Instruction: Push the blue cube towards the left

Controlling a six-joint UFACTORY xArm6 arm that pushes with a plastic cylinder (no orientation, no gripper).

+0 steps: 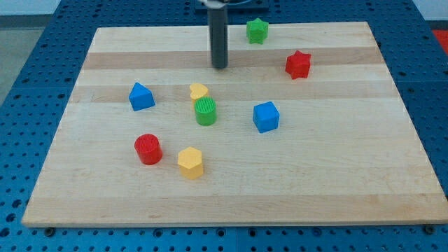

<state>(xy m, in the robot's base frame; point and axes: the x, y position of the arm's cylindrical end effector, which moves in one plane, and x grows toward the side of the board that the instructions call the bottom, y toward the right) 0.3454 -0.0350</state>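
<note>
Tool state: I had no fingers to report; the arm ended in a plain rod, holding nothing, and my tip (pixel 220 67) rested on the wooden board (pixel 336 189) near the view's top, touching no block.
Task block: the blue cube (pixel 266 116) sat right of the board's centre, well apart from my tip, which stood above and to the view's left of it.
Approach: in my judgement, the tip first had to pass round to the cube's right face, clearing it on the top side, because a push towards the view's left must start from the right.
Contact: I judged a centred contact on the right face best, since an off-centre push would likely turn the cube.
Path hazard: the green cylinder (pixel 206 111) and the yellow heart (pixel 199 91), just above it, lay left of the cube; a long push could strike the cylinder.
Other blocks: blue house-shaped block (pixel 141 96), red cylinder (pixel 148 149), yellow hexagonal block (pixel 190 162), red star (pixel 298 64), green star (pixel 257 31).
Containers: none was visible; all blocks lay directly on the board.
</note>
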